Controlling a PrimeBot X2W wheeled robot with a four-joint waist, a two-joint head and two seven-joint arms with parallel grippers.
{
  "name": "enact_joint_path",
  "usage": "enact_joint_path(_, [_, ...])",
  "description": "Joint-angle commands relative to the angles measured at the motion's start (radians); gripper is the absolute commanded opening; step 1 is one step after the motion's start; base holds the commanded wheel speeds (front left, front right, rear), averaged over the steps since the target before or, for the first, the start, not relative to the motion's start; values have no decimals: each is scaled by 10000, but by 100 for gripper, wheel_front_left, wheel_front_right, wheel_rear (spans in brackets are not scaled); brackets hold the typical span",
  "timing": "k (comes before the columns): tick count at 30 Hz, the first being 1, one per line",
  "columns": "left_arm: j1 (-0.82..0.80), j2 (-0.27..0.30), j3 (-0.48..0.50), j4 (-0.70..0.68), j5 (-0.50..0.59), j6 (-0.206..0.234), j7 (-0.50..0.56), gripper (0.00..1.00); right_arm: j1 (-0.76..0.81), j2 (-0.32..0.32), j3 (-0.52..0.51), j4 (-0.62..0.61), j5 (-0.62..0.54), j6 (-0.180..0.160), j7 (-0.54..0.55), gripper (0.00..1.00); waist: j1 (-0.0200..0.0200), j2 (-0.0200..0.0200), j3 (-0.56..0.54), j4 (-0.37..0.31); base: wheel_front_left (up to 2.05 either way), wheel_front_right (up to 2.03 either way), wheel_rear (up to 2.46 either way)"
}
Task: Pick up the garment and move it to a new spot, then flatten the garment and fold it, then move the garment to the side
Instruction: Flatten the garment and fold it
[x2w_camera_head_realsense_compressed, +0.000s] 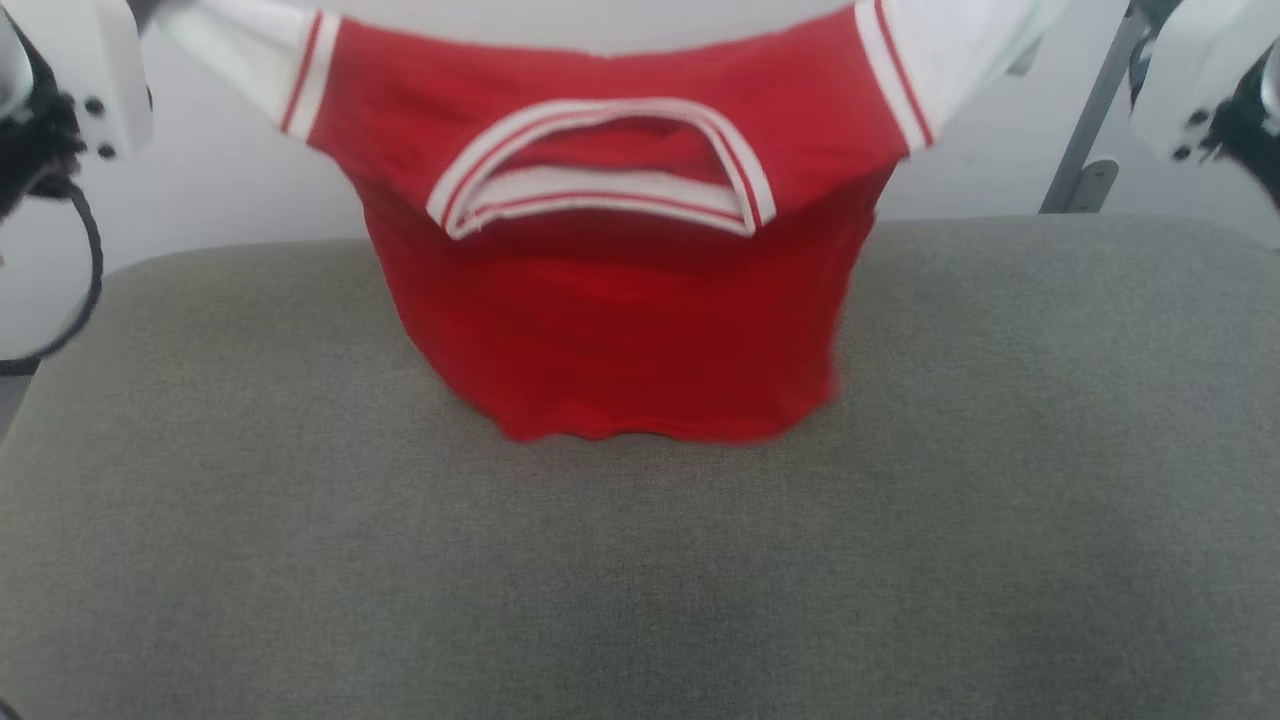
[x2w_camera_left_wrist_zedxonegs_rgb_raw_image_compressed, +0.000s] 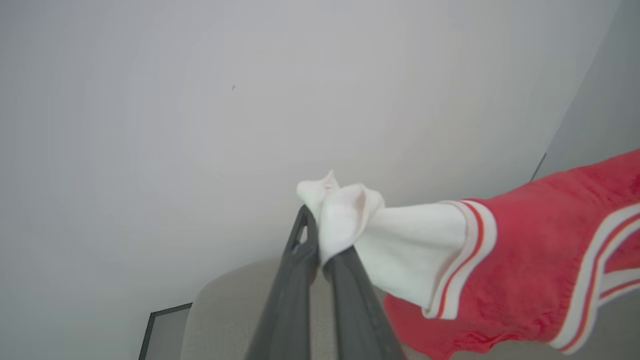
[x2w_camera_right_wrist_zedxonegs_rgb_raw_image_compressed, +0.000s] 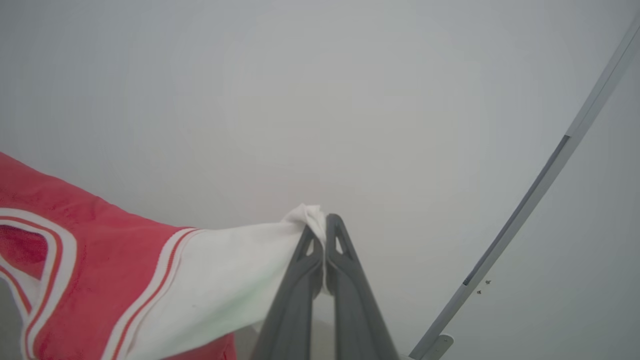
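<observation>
We hold the garment (x2w_camera_head_realsense_compressed: 620, 330) spread in the air, our left gripper (x2w_camera_left_wrist_zedxonegs_rgb_raw_image_compressed: 320, 240) clamped on one white sleeve (x2w_camera_left_wrist_zedxonegs_rgb_raw_image_compressed: 405, 250) and our right gripper (x2w_camera_right_wrist_zedxonegs_rgb_raw_image_compressed: 322, 230) on the other (hem (x2w_camera_head_realsense_compressed: 650, 430) hanging over the grey cushion (x2w_camera_head_realsense_compressed: 250, 520)). We judge this the move-to-a-new-spot step; next we must lower it evenly so it lies flat.

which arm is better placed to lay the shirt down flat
Neither alone, likely both: the left gripper is shut on one white sleeve of the garment, the right gripper on the other, so it hangs spread over the grey surface.
</observation>
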Motion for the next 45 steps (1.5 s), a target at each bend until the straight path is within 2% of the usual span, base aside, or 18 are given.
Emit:
enact_joint_path(1, [-136, -46, -28, 52, 34, -31, -111, 0, -102, -13, 52, 94, 2, 1, -90, 0, 0, 0, 25, -10, 0, 0, 0])
enact_joint_path(7, [-1108, -221, -209, 759, 338, -172, -815, 0, -1167, -7, 416, 1167, -379, 1, -1073, 0, 0, 0, 645, -55, 0, 0, 0])
enact_joint_path(10, [-1692, -432, -275, 1107, 540, -217, -1285, 0, -1800, 137, 488, 1836, -591, 1, -1648, 0, 0, 0, 1307, -56, 0, 0, 0])
enact_joint_path(15, [-3076, -796, -378, 1809, 954, -238, -2292, 0, -3097, 375, 396, 2895, -1284, -1, -3207, 0, 0, 0, 2623, -37, 0, 0, 0])
enact_joint_path(22, [-5166, -1353, -431, 2945, 1663, -141, -4524, 0, -4939, 866, -474, 4663, -3313, -1, -6294, 0, 0, 0, 4055, 30, 0, 0, 0])
enact_joint_path(25, [-5808, -1517, -423, 3382, 1945, -26, -5859, 0, -5524, 1043, -1128, 5153, -4342, -1, -6893, 0, 0, 0, 4373, 85, 0, 0, 0])
enact_joint_path(28, [-6089, -1710, -434, 3993, 2127, 83, -6910, 0, -5719, 1252, -1730, 5117, -5391, 1, -7022, 0, 0, 0, 4558, 156, 0, 0, 0])
enact_joint_path(30, [-5960, -1849, -546, 4532, 2125, -29, -7129, 0, -5452, 1426, -1955, 4981, -5824, 1, -7017, 0, 0, 0, 4604, 202, 0, 0, 0])
enact_joint_path(35, [-5248, -2242, -848, 5624, 1846, -266, -7336, 0, -4532, 1598, -2004, 5520, -6144, -1, -7014, 0, 0, 0, 4483, 340, 0, 0, 0])
enact_joint_path(40, [-4031, -2580, -1279, 6367, 1521, -362, -7000, 0, -3435, 1754, -1567, 6421, -5591, -1, -7013, 0, 0, 0, 4033, 445, 0, 0, 0])
enact_joint_path(45, [-2680, -2797, -1730, 6371, 819, -372, -6147, 0, -2378, 1860, -633, 6961, -4742, -1, -6786, 0, 0, 0, 3519, 479, 0, 0, 0])
